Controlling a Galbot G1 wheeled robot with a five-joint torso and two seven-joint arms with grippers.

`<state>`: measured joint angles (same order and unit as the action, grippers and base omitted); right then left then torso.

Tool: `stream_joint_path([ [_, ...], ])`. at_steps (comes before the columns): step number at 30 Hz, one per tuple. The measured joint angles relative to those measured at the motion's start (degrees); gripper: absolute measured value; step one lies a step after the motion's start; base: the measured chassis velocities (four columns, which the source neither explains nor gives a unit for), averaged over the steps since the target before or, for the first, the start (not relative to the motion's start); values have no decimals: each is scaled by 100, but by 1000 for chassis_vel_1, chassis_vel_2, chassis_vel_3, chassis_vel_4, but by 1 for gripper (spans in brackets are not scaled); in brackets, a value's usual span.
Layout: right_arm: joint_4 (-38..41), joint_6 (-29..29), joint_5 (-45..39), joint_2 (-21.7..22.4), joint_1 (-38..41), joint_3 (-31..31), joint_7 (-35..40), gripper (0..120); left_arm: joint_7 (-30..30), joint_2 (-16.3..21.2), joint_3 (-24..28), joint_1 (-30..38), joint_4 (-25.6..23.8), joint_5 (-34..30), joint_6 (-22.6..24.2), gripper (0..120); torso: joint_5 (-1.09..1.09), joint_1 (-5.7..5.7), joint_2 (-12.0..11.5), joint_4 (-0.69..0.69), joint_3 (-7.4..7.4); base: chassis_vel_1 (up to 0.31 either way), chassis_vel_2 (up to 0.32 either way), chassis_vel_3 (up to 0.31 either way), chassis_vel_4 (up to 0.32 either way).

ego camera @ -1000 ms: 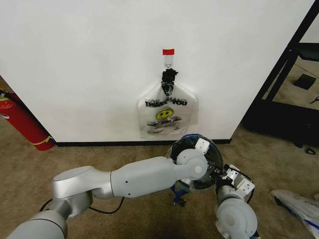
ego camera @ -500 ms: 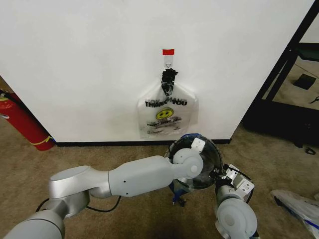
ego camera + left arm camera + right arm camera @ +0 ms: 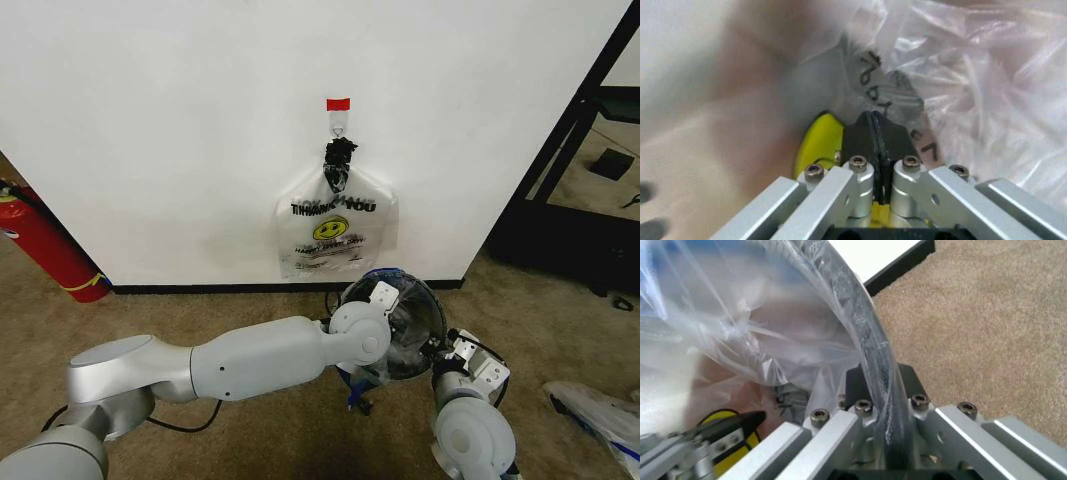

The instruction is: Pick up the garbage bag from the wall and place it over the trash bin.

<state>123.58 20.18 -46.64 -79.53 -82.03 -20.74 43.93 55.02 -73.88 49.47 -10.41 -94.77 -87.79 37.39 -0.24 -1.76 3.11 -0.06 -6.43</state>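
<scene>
Left gripper (image 3: 875, 131) pinches crinkly translucent garbage bag (image 3: 973, 80) inside trash bin (image 3: 415, 310).

Right hand (image 3: 879, 382) clamps trash bin (image 3: 860, 330) rim.

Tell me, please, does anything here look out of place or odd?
Two things stand out. A white "THANK YOU" bag hangs on the wall hook, while the garbage bag already lies in the trash bin. On the carpet at far right, another crumpled plastic bag lies loose.
</scene>
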Motion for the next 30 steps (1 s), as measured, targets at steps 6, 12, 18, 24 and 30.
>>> stream_joint_path([
  [6, 21, 0, 11, -37, -29, 3, -1, 0, -141, -230, 0, -69, 304, 264, -234, 0, 0, 0, 0, -1, 0, 0, 0, 0, 0],
  [12, 61, 0, 47, -70, -57, 23, -1, 0, -172, -431, 59, -57, 538, 359, -237, 0, 1, 0, 0, 0, 0, 0, 0, 0, 0],
  [18, 113, 0, 84, -67, -92, 84, -23, 0, -230, -700, 77, -50, 992, 621, -226, 0, 1, 0, 0, -1, 0, 0, 0, 0, 0],
  [24, 114, 0, 92, -47, -108, 115, -41, 0, -289, -766, 78, -81, 1171, 762, -248, 0, 1, 0, 0, 0, 0, 0, 0, 0, 0],
  [30, 114, 0, 86, -57, -98, 153, -45, 0, -347, -783, 76, -150, 1252, 833, -297, 0, 0, 0, 0, 0, 0, 0, 0, 0, 0],
])
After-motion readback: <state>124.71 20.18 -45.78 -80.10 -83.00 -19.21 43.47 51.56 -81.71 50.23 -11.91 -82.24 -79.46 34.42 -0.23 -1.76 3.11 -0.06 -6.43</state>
